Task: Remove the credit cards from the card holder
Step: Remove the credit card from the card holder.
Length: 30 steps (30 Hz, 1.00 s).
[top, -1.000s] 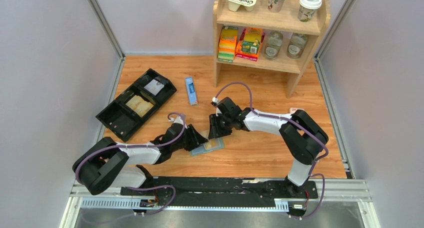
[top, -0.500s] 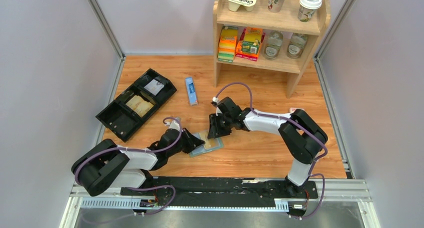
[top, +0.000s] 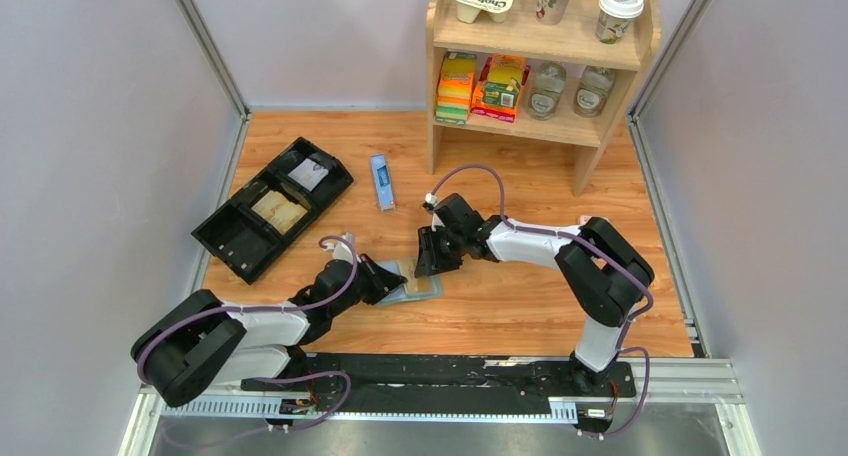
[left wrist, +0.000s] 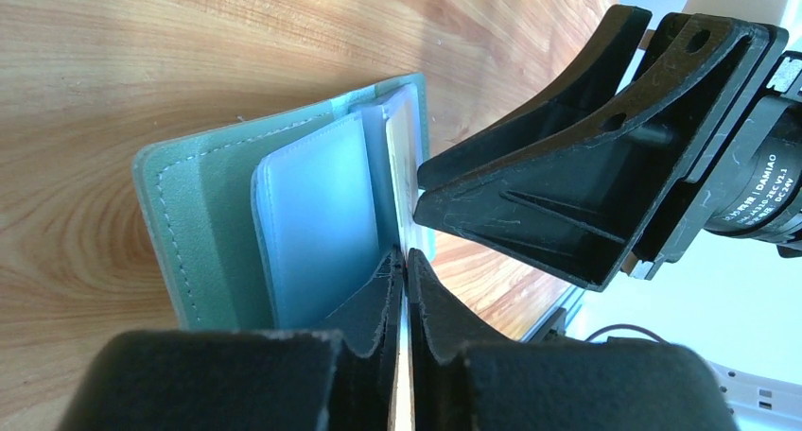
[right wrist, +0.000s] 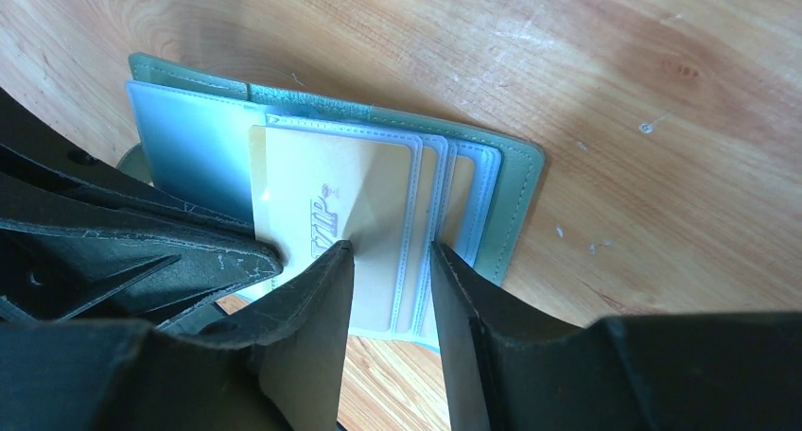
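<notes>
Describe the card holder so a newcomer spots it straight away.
On the wooden table, look between the left gripper and right gripper. The card holder lies open there: small, sage-green, pale blue pockets with tan cards, unlike the black tray or narrow blue box.

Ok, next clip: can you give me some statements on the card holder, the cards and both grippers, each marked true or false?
1. The card holder lies open on the table. True.
2. The left gripper stands wide open above the holder. False: its fingers are pinched together on what looks like the thin edge of a credit card.
3. The right gripper has its fingers apart over the holder's pocket pages. True.
4. The holder's pockets are empty. False: tan cards show in several pockets.
5. The blue box lies on the table outside the black tray. True.
</notes>
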### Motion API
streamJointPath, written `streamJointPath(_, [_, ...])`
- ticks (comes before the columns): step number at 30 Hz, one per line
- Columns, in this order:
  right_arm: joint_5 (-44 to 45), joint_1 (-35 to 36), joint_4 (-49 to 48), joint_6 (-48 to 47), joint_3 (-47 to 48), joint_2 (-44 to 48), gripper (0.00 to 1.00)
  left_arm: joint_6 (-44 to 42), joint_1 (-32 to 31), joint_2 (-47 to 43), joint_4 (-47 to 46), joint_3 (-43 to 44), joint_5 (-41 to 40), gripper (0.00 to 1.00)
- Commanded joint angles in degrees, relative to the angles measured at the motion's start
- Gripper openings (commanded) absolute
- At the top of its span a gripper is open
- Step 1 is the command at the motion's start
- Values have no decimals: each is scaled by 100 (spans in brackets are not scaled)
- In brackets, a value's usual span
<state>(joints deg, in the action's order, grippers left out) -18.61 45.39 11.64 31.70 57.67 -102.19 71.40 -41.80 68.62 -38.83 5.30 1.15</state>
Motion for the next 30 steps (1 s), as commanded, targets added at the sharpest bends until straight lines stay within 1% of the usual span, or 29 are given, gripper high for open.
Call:
streamJointPath(1, [59, 67, 128, -15, -98, -248, 42, 111, 14, -16, -854, 94, 26, 11])
streamJointPath(3, [59, 67, 119, -15, -98, -257, 42, 138, 14, 55, -968, 77, 43, 11])
streamJointPath(7, [103, 67, 128, -15, -116, -275, 42, 243, 14, 29, -995, -11, -53, 1])
streamJointPath(9, [156, 67, 163, -6, -116, -310, 42, 322, 14, -76, -846, -108, -97, 0])
streamJointPath(10, [191, 67, 198, 2, -107, -345, 41, 357, 14, -216, -646, -169, -262, 0])
streamJointPath(11, [209, 58, 233, 3, -81, -371, 40, 357, 14, -287, -548, -196, -290, 0])
streamJointPath(18, [262, -30, 374, 99, -28, -714, 35, 427, 14, -1297, 1076, -319, -536, 0])
streamJointPath(21, [297, -47, 427, 99, 7, -785, 34, 524, 14, -1736, 1526, -442, -668, 0])
streamJointPath(24, [323, -65, 453, 82, 16, -785, 33, 612, 14, -2027, 2201, -477, -712, 0])
streamJointPath(30, [367, -109, 524, 11, 60, -706, 33, 691, 14, -2546, 2854, -706, -774, 0])
